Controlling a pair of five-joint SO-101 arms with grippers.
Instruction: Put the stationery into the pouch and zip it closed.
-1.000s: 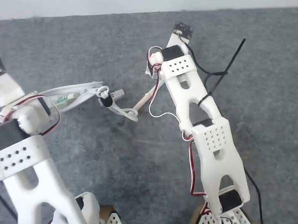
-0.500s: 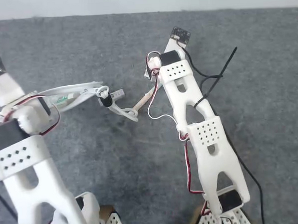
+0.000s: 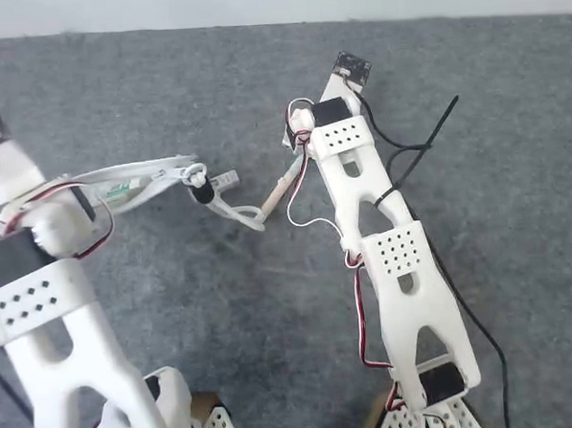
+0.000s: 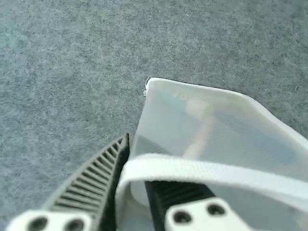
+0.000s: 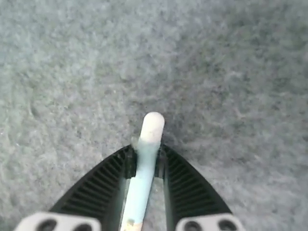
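R gripper (image 5: 144,161) shifted slightly w/ pen (image 5: 149,132) pinched; L gripper (image 4: 137,166) clamps pouch (image 4: 211,134).

Seen from above, your left arm (image 3: 40,275) covers the end of the pouch (image 3: 135,179) farthest from the stick (image 3: 277,190). The stick's held end slips under your right arm (image 3: 361,172). In the left wrist view, the pouch (image 4: 207,130) runs off the frame edge, and its contents are soft shapes behind the fabric, too blurred to name. In the right wrist view, the stick (image 5: 147,154) is cut off at its free end; you cannot tell pen from pencil.
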